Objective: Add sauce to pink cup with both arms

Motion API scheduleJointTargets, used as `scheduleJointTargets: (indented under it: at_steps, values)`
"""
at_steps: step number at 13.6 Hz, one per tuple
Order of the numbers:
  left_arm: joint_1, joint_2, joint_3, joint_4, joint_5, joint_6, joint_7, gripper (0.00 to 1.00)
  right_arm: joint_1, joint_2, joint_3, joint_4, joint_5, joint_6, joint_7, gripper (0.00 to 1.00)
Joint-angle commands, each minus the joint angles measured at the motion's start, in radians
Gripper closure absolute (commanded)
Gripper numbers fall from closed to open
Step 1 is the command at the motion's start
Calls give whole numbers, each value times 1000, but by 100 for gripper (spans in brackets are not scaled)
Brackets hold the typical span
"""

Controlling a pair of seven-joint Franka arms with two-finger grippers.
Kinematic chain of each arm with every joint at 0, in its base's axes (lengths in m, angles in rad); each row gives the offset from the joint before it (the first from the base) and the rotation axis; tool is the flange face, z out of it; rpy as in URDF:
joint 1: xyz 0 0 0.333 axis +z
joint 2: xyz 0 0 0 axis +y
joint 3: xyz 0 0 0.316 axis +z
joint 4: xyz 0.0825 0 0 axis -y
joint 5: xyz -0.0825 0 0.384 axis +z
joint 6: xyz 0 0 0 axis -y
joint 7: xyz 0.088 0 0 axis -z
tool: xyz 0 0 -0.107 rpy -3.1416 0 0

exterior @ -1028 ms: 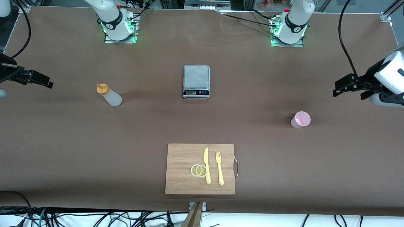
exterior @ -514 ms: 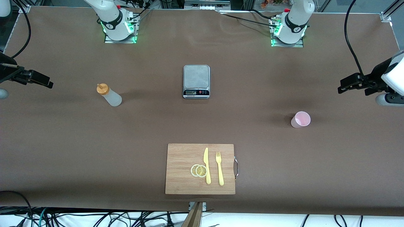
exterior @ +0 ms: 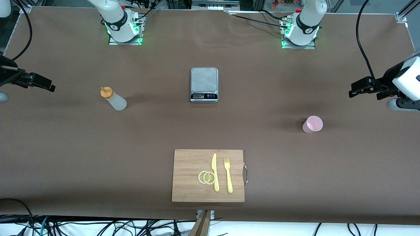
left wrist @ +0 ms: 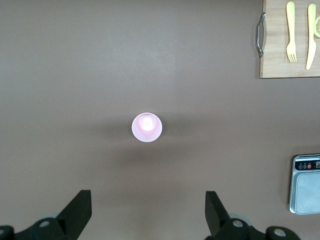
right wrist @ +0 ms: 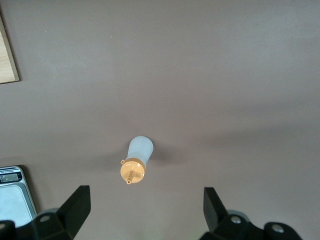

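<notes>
Front view: the left gripper (exterior: 356, 90) has been pulled back toward the left arm's end of the bench (exterior: 65, 147) from a second ago at about the same height, the right gripper (exterior: 49, 86) left unmoved, and sauce (exterior: 113, 98) and pink cup (exterior: 312, 124) are untouched (so no grasp has been started). Left wrist view: jaws are seen spread wide and empty, with the pink cup (left wrist: 147, 127) upright on the bench, centred between the fingers (left wrist: 77, 210) but well apart from them. Right wrist view: fingers (right wrist: 75, 206) are likewise spread wide, nothing held, and the sauce (right wrist: 136, 162) is seen standing well below, lined up with the gap.

Table (exterior: 65, 157): sauce (exterior: 114, 98), pink cup (exterior: 312, 124), scale (exterior: 204, 84), board (exterior: 190, 177)
</notes>
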Motion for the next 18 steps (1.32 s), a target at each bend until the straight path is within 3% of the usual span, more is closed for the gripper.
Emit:
scheduleJointTargets:
  at_steps: [1, 18]
  values:
    - [-3, 4, 1, 9, -4, -10, -5, 0, -2, -8, -3, -8, 14, 1, -24, 0]
    - [-3, 19, 0, 9, -9, -8, -5, 0, -3, -8, -4, -8, 14, 1, -25, 0]
